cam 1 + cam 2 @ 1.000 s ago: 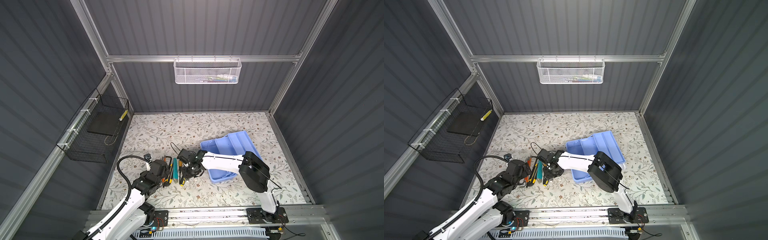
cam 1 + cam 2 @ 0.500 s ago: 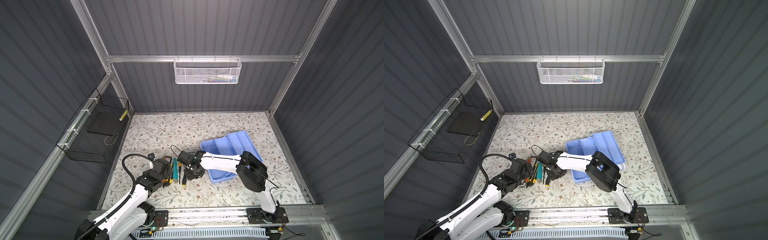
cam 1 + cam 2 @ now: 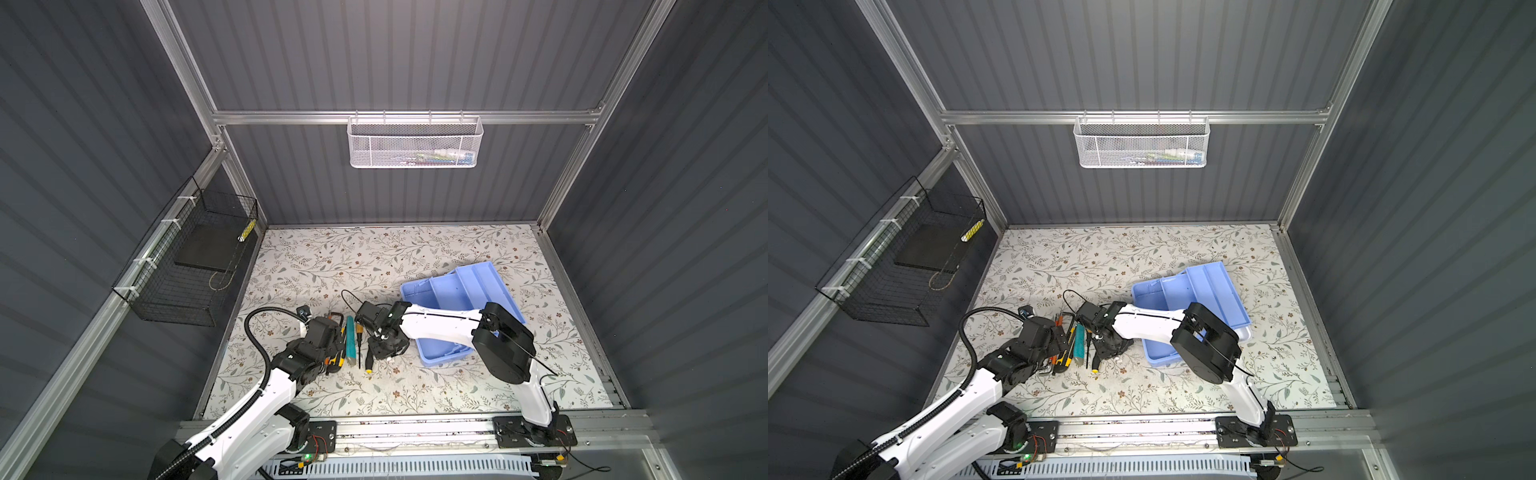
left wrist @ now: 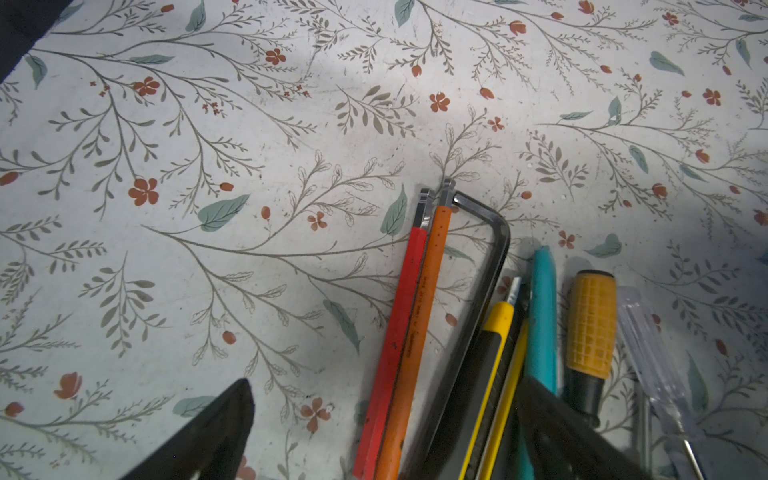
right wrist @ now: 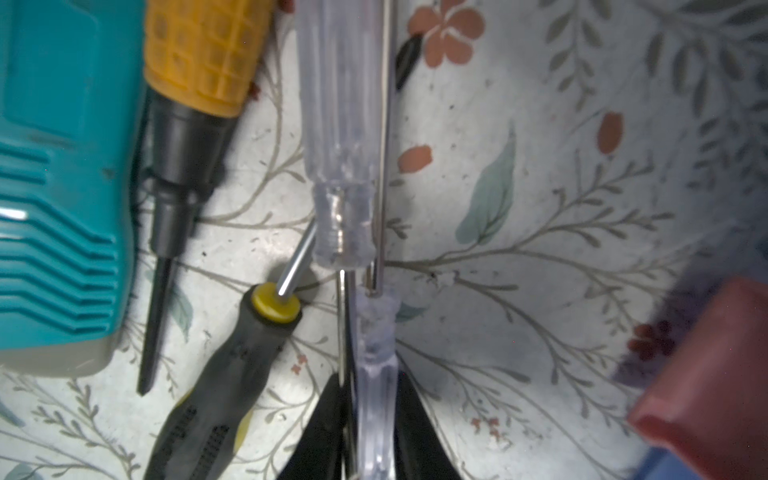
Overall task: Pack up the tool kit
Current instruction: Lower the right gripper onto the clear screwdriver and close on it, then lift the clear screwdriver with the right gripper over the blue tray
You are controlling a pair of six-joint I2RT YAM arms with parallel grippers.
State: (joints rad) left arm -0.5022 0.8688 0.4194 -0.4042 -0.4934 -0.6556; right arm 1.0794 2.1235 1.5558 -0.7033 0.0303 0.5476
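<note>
1. Right gripper [image 5: 368, 386] clenches a clear screwdriver [image 5: 374, 332] by its handle, low on the floral mat [image 3: 415, 257].
2. Left gripper [image 4: 384, 390] stands wide apart, empty, over hex keys [image 4: 415, 311] and a yellow cutter [image 4: 490, 353].
3. Other tools [image 3: 351, 343] lie side by side in the lower centre of both top views, and the blue tool kit [image 3: 478, 282] sits just right of them.

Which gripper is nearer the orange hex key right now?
Left. The left gripper hangs open, straddling the orange hex key. The right gripper is farther, past the teal tool, closed on a clear-handled screwdriver.
</note>
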